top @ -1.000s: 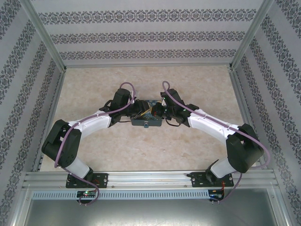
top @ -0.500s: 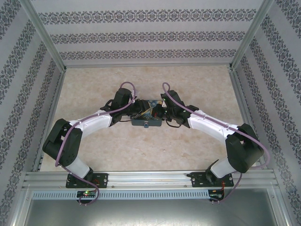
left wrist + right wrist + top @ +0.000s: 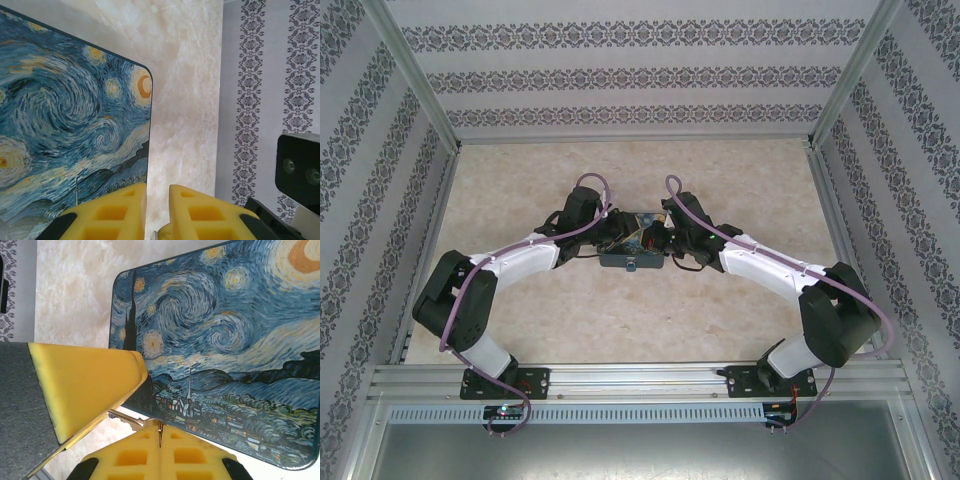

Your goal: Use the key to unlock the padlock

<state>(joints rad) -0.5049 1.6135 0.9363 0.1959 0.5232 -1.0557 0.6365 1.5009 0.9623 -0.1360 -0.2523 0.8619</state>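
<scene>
The painted tin [image 3: 632, 260] lies mid-table with both grippers meeting over it. My right gripper [image 3: 160, 424] is shut on the silver key [image 3: 122, 416]. The key's blade points left, off the edge of the tin [image 3: 225, 340], and runs under the left gripper's yellow finger [image 3: 85, 385]. My left gripper [image 3: 157, 187] hangs beside the corner of the tin [image 3: 75, 125], its fingers a narrow gap apart. Deep between them shows a silvery sliver of the key. From above, the left gripper [image 3: 618, 238] and right gripper [image 3: 655, 238] nearly touch.
Pale marble tabletop [image 3: 620, 330] surrounds the tin. Patterned walls [image 3: 640, 80] with metal posts close in the back and sides. The right arm's camera housing [image 3: 300, 170] shows at the left wrist view's right edge.
The left arm's elbow has shifted slightly. Both grippers stay together over the tin.
</scene>
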